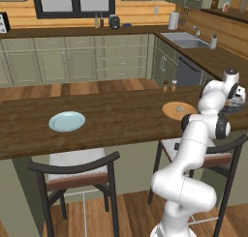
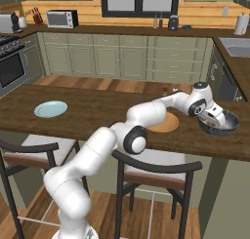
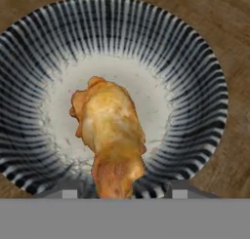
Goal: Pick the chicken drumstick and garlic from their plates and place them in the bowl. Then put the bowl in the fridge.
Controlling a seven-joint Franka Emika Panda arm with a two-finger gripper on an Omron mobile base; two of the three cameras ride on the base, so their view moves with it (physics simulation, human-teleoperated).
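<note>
You see even, diffuse lighting throughout, with no single strong source. The counter [image 1: 111,120] carries only a soft sheen, and the blue plate [image 1: 67,121] shows a mild gloss without hard glare. Shadows are faint; the area beneath the counter around the chairs [image 1: 77,175] is darker. All views look soft and low in resolution, with far cabinets [image 2: 122,55] slightly smeared. In the hand view, the drumstick [image 3: 111,135] and bowl [image 3: 195,77] are blurred, the ribbing hazy at the rim.

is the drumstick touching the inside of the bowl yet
Cannot tell. In the hand view the chicken drumstick hangs over the bowl floor, but seen from straight above, neither contact nor a gap shows plainly.
</note>
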